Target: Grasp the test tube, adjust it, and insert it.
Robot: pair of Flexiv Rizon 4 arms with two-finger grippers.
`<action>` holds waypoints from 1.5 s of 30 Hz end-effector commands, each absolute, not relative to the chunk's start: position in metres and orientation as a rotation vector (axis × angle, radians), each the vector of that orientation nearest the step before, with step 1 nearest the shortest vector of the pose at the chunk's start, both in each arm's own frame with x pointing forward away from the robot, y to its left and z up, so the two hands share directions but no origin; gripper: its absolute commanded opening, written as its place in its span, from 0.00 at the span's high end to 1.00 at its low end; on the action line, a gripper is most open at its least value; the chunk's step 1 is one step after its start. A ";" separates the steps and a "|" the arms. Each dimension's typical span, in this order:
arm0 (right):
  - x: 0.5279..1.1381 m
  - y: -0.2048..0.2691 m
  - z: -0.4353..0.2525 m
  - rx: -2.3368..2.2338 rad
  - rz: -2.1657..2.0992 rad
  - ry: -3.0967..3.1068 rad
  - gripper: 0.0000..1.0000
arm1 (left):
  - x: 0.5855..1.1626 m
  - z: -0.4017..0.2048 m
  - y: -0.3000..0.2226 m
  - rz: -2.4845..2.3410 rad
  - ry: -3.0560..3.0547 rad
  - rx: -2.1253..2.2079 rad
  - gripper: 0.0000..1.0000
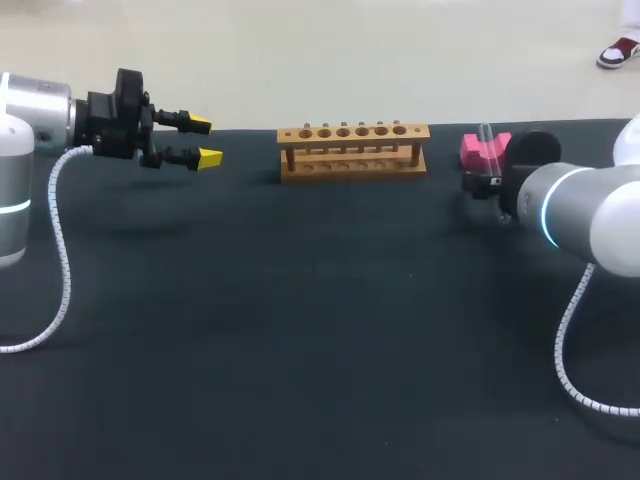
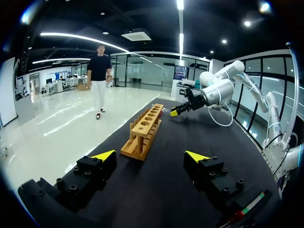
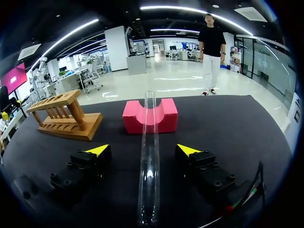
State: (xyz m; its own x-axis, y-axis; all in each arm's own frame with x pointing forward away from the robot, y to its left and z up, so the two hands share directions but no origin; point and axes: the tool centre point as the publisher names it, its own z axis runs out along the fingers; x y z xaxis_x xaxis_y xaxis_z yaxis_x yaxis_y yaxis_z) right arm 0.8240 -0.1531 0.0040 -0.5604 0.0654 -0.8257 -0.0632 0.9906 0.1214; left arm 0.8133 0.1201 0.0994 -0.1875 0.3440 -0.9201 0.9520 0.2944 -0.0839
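Observation:
A clear test tube (image 3: 149, 156) lies in the notch of a pink foam block (image 3: 133, 118) and reaches back between the fingers of my right gripper (image 3: 143, 150). Its yellow tips stand apart on either side of the tube, with a gap at each, so this gripper is open. In the head view the tube (image 1: 488, 138) and block (image 1: 472, 150) sit at the back right, with my right arm (image 1: 560, 205) just in front of them. The wooden rack (image 1: 353, 150) with several holes stands upright at the back middle. My left gripper (image 1: 205, 140) hovers open and empty to the left of the rack (image 2: 145, 130).
The black table (image 1: 300, 330) stretches wide in front of the rack. White cables hang from both arms at the table's sides. From the left wrist, my right gripper (image 2: 178, 110) shows beyond the rack's far end.

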 end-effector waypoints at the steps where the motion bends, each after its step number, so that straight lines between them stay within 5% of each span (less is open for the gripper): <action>1: 0.824 -0.156 -0.004 0.000 0.224 1.591 0.16 | 0.813 0.099 0.121 -0.893 1.701 1.185 0.00; 11: 0.830 -0.160 -0.005 -0.017 0.210 1.599 0.07 | 0.813 0.099 0.121 -0.893 1.701 1.185 0.00; 19: 0.838 -0.160 -0.004 -0.032 0.221 1.604 0.11 | 0.813 0.099 0.121 -0.893 1.701 1.185 0.00; 20: 0.838 -0.160 -0.005 -0.033 0.223 1.606 0.16 | 0.813 0.099 0.121 -0.893 1.701 1.185 0.00; 22: 0.839 -0.161 -0.006 -0.035 0.227 1.610 0.46 | 0.813 0.099 0.121 -0.893 1.701 1.185 0.00; 27: 0.839 -0.161 -0.009 -0.041 0.239 1.625 0.66 | 0.813 0.099 0.121 -0.893 1.701 1.185 0.00; 28: 0.839 -0.161 -0.009 -0.041 0.240 1.627 0.75 | 0.813 0.099 0.121 -0.893 1.701 1.185 0.00; 29: 0.839 -0.161 -0.009 -0.041 0.240 1.628 0.96 | 0.813 0.099 0.121 -0.893 1.701 1.185 0.00; 30: 0.839 -0.162 -0.009 -0.041 0.242 1.631 1.00 | 0.813 0.099 0.121 -0.893 1.701 1.185 0.00; 45: 0.832 -0.163 -0.003 -0.001 0.241 1.636 1.00 | 0.813 0.099 0.121 -0.893 1.701 1.185 0.00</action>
